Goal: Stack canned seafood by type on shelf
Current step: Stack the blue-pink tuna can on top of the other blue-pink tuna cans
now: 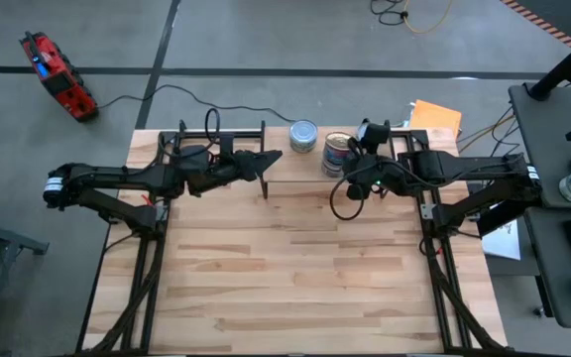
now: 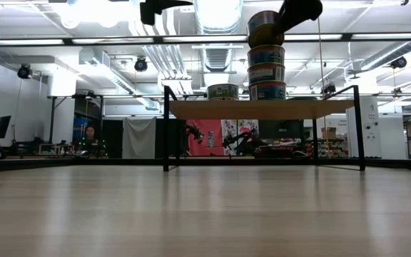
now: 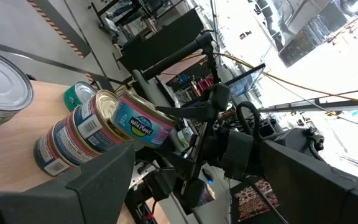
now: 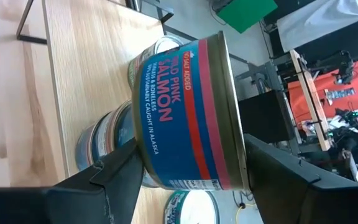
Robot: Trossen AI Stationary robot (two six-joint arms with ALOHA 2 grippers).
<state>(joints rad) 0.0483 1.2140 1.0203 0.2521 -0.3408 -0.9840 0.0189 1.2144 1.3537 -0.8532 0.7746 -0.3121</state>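
On the shelf (image 2: 262, 108) four tins are standing in one stack (image 2: 266, 71) and two single tins (image 2: 222, 91) beside it, while the right gripper (image 4: 185, 165) is straddling the top tin (image 4: 188, 112) (grip unclear) and the left gripper (image 1: 266, 162) is hovering open nearby.

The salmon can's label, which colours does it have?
Blue with a red band, in the right wrist view: salmon can.

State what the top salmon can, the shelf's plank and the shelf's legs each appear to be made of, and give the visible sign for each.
Top salmon can: probably metal with a dull gold-toned end and rim, under a glossy printed blue-and-red label. Shelf plank: light wood, matte, with a pale edge and visible grain. Shelf legs: thin black rods, likely painted metal, though the finish is hard to confirm.
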